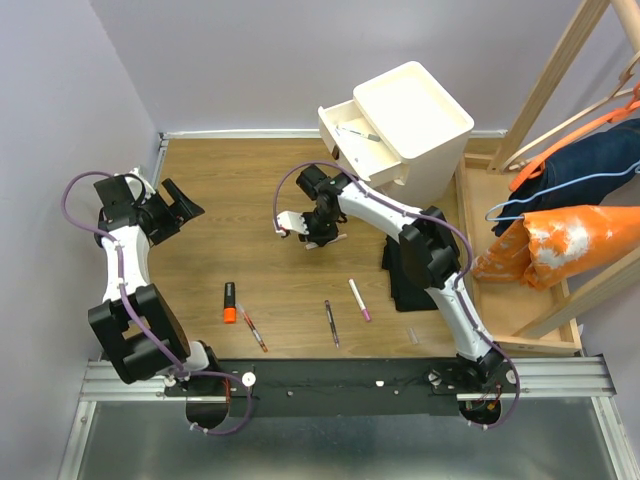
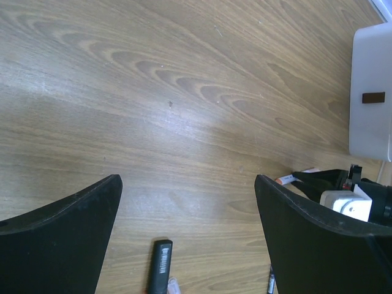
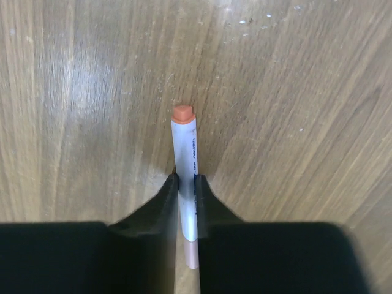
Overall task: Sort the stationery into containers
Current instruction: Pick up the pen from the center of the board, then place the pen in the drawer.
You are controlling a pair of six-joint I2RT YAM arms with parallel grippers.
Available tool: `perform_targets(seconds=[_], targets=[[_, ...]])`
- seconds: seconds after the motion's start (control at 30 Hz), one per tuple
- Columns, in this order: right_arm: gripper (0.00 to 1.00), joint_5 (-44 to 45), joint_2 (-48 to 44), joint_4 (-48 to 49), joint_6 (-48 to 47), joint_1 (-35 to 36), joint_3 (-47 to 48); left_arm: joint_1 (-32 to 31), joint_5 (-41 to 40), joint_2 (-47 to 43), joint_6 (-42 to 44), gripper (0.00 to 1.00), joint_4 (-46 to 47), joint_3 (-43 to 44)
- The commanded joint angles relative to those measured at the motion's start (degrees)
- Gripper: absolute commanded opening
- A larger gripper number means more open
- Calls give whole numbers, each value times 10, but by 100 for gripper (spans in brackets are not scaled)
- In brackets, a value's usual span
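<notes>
My right gripper point(image 3: 187, 184) is shut on a white pen with an orange cap point(image 3: 184, 150), low over the wooden table; in the top view the right gripper point(image 1: 322, 236) is at mid-table. My left gripper point(image 1: 182, 212) is open and empty at the far left, its fingers point(image 2: 61, 245) wide apart. An orange highlighter point(image 1: 230, 303) and three pens point(image 1: 253, 328) point(image 1: 331, 322) point(image 1: 359, 299) lie near the front. The white cabinet point(image 1: 425, 120) stands at the back with one drawer point(image 1: 345, 145) pulled open, a pen point(image 1: 358, 132) inside it.
A folded black cloth point(image 1: 408, 272) lies right of the pens. A wooden clothes rack point(image 1: 545, 90) with orange and blue clothes stands at the right. A small clear piece point(image 1: 413, 333) lies near the front right. The left wrist view shows a dark highlighter barrel point(image 2: 159, 266) and the cabinet's front point(image 2: 370, 61).
</notes>
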Motion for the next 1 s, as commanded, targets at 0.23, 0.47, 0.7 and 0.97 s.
perform_targets(seconds=[0.23,0.47,0.7,0.97], targets=[[1,36,-54,85,43,14,-47,4,1,12,3,98,-5,25],[1,16,-122,228,260,-3,117,4,16,10,-14,98,7,27],[1,163,-169,410,322,-11,129,5,22,-3,-23,98,10,24],[0,278,-124,417,302,-43,192,4,27,-17,-28,98,13,15]])
